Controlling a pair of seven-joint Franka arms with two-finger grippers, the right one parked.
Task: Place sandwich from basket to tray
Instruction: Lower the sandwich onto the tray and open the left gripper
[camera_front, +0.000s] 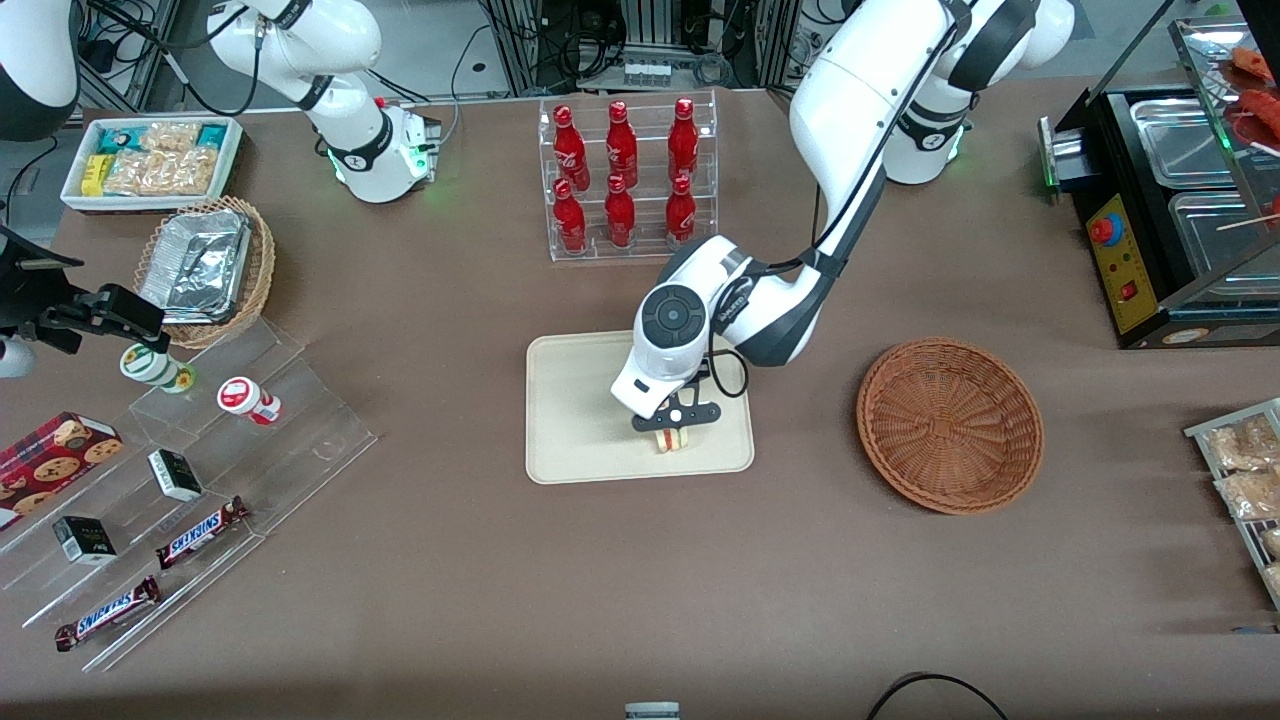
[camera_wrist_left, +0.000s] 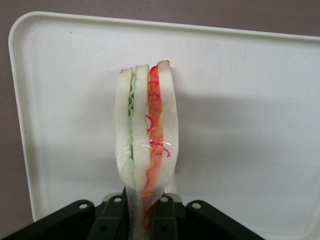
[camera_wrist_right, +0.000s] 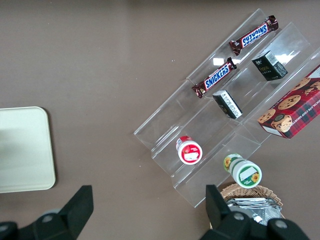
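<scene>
Evidently the claw (camera_front: 676, 427) hung low over the tray's (camera_front: 570, 400) near part, pinching the sandwich (camera_front: 673, 439) by its bread faces. Soft, light and film-wrapped, it would probably squash or slip under a hard squeeze; a gentle hold across the flat faces suited it. The basket (camera_front: 949, 424), nearer the working arm's end, sat empty. Whether the sandwich touched the tray was unclear.

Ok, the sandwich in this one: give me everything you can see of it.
The sandwich is a thin wedge of pale bread with a green layer and a red-orange layer, wrapped in clear film. It stands on edge, layers facing the wrist camera, pinched at one end by the gripper, whose fingers are shut on it. It is over the cream tray, in the part nearer the front camera; whether it touches the tray is unclear. The basket is empty.
</scene>
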